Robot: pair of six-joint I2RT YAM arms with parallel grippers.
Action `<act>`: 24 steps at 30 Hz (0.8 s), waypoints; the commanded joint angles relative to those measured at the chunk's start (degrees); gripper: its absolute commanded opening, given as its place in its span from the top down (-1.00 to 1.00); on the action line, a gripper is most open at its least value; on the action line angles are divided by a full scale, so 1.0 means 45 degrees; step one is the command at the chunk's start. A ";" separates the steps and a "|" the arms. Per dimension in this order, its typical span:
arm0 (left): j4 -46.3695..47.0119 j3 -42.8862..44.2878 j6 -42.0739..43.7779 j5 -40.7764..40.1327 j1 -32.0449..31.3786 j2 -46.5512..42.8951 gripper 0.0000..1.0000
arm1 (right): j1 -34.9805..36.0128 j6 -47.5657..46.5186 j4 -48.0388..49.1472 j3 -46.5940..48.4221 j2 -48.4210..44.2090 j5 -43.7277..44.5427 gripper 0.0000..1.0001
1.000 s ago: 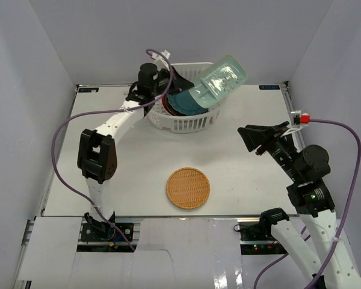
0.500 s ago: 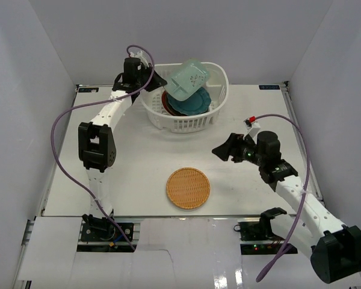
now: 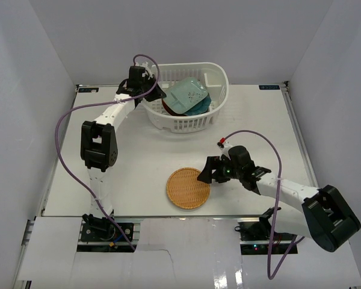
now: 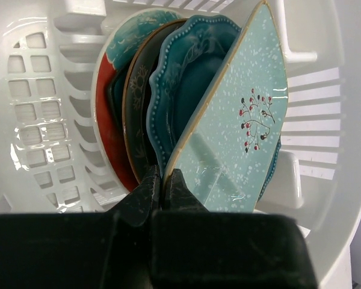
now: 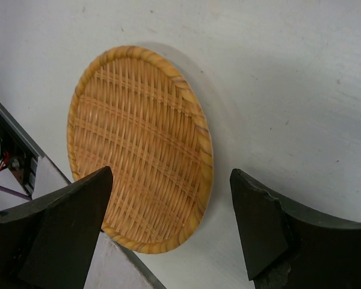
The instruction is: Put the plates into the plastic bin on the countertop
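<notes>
The white plastic bin point(image 3: 219, 75) stands at the back of the countertop point(image 3: 259, 120). Several plates stand on edge inside it, among them a red-and-teal one point(image 4: 105, 96) and a teal scalloped one point(image 4: 186, 78). My left gripper point(image 3: 159, 95) point(image 4: 165, 186) is shut on the edge of the pale mint rectangular plate point(image 3: 188, 94) point(image 4: 240, 120), which leans against the others in the bin. The tan woven plate point(image 3: 188, 188) point(image 5: 138, 144) lies flat near the front edge. My right gripper point(image 3: 206, 176) point(image 5: 171, 174) hangs open over its right rim, holding nothing.
Pale grey walls close in the countertop on three sides. The front metal edge point(image 5: 24, 150) runs right beside the woven plate. Purple cables point(image 3: 60, 138) trail from both arms.
The left gripper has lowered the mint plate from above the bin down among the other plates. The right arm has swung down and left to the woven plate, its jaws opening wider.
</notes>
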 commanded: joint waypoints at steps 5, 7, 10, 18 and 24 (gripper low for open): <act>0.0562 0.0467 0.0333 0.0604 0.0034 -0.0423 0.69 | 0.0292 0.0389 0.1559 -0.0608 0.0793 0.0236 -0.67; 0.0563 0.0408 0.0392 0.0584 0.0053 -0.0462 0.33 | 0.0273 0.0429 0.1676 -0.0744 0.0930 0.0159 -0.62; 0.0524 0.0388 0.0528 0.0526 0.0053 -0.0599 -0.15 | 0.0293 0.0584 0.2105 -0.0881 0.1494 -0.0348 -0.56; 0.0017 0.0290 0.1056 0.0077 0.0053 -0.1398 -0.82 | 0.0215 0.1151 0.2985 -0.1252 0.1966 -0.0662 -0.30; 0.0015 -0.0685 0.1252 -0.0665 0.0034 -0.3643 -0.96 | -0.0097 0.1444 0.3668 -0.1760 0.2258 -0.0993 0.27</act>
